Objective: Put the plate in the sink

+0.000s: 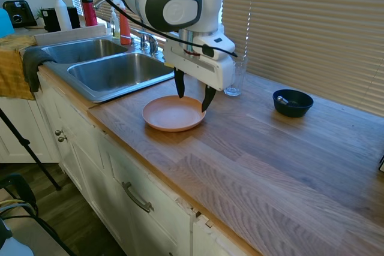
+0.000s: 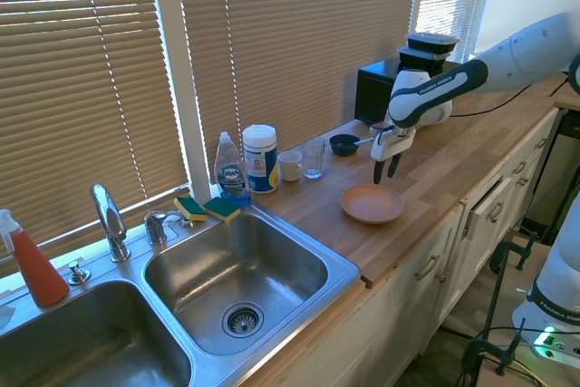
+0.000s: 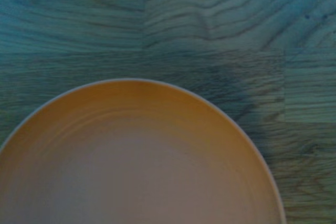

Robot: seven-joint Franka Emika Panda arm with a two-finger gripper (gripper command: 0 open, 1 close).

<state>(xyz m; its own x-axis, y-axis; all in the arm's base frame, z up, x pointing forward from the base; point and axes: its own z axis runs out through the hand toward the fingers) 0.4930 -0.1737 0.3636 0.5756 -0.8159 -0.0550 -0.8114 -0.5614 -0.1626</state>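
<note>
Peach-orange and matte, the plate is lying flat on the wooden worktop, just beside the sink but outside it. The pincer is hanging well above the plate, pointing down, its two dark fingers spread apart and gripping nothing — one tip is sitting over the plate's inside, the other near its edge. The tips are not touching the plate. In the wrist view the plate is filling the lower part, with wood grain beyond its rim. A clear glass is standing behind the arm, and a dark blue bowl is sitting well apart from the plate.
</note>
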